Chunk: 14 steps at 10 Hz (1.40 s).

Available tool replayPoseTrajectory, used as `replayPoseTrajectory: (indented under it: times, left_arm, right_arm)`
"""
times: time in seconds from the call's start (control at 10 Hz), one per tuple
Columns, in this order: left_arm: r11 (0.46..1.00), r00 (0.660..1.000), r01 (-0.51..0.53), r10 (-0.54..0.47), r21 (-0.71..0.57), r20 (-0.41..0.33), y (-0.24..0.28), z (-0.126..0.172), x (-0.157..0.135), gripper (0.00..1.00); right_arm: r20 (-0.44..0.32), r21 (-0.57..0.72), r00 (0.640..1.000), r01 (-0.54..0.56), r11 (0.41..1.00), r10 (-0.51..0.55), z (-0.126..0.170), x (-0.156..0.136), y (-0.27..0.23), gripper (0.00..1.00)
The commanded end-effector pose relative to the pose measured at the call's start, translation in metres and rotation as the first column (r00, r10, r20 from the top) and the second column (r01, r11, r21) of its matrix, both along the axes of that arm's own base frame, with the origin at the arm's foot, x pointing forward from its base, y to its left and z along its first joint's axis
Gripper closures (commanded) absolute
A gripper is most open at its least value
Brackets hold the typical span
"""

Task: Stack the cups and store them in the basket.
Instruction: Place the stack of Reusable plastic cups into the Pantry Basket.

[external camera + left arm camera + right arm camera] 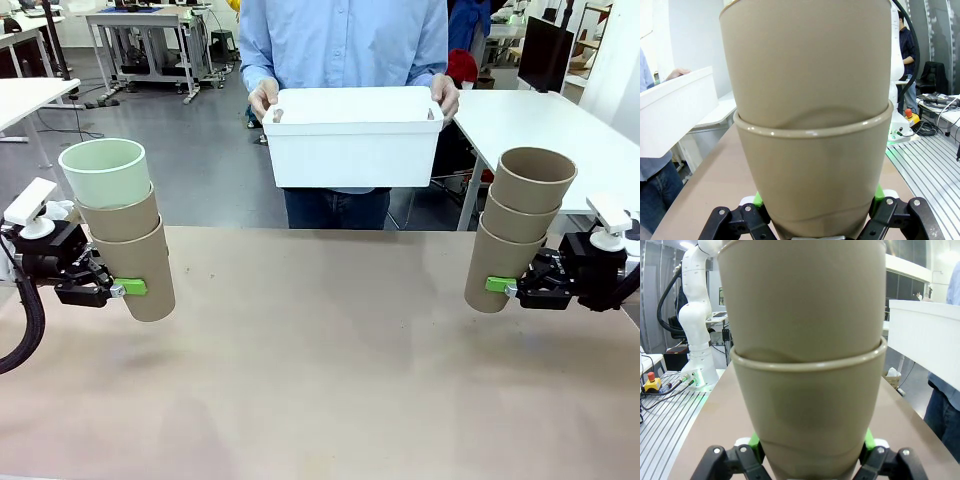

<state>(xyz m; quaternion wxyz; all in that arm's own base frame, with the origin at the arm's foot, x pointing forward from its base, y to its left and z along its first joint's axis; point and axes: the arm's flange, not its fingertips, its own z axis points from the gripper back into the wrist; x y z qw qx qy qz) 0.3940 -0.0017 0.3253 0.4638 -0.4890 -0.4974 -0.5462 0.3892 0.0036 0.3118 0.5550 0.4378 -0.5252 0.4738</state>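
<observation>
My left gripper [122, 289] is shut on a stack of three cups [125, 235] held above the table's left side: two tan ones with a mint green cup [105, 172] on top. The tan stack [810, 135] rises between the left gripper [815, 210] pads. My right gripper [500, 286] is shut on a second stack of three tan cups [518, 225] at the right, tilted slightly; in the right wrist view these cups [805, 365] sit in the right gripper [810, 450]. Beyond the far edge a person holds the white basket [352, 137] in both hands.
The tan table [320, 380] spreads bare between the two stacks. White tables [560, 125] and lab benches stand behind the person. The basket's side [675, 112] appears at the left of the left wrist view and the basket [927, 335] at the right of the right wrist view.
</observation>
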Motion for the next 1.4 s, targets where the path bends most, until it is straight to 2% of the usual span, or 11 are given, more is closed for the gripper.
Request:
replayPoseTrajectory:
  times: [0.0,1.3]
  left_arm:
    - [1.0,1.0,0.005,-0.004,-0.006,0.014,-0.0013,0.0037,-0.001,0.15]
    - [1.0,1.0,0.005,-0.004,-0.006,0.014,-0.0013,0.0037,-0.001,0.15]
  right_arm:
    - [0.021,0.007,1.0,0.009,1.0,-0.009,0.0026,0.0012,0.0005,0.15]
    - [0.021,0.007,1.0,0.009,1.0,-0.009,0.0026,0.0012,0.0005,0.15]
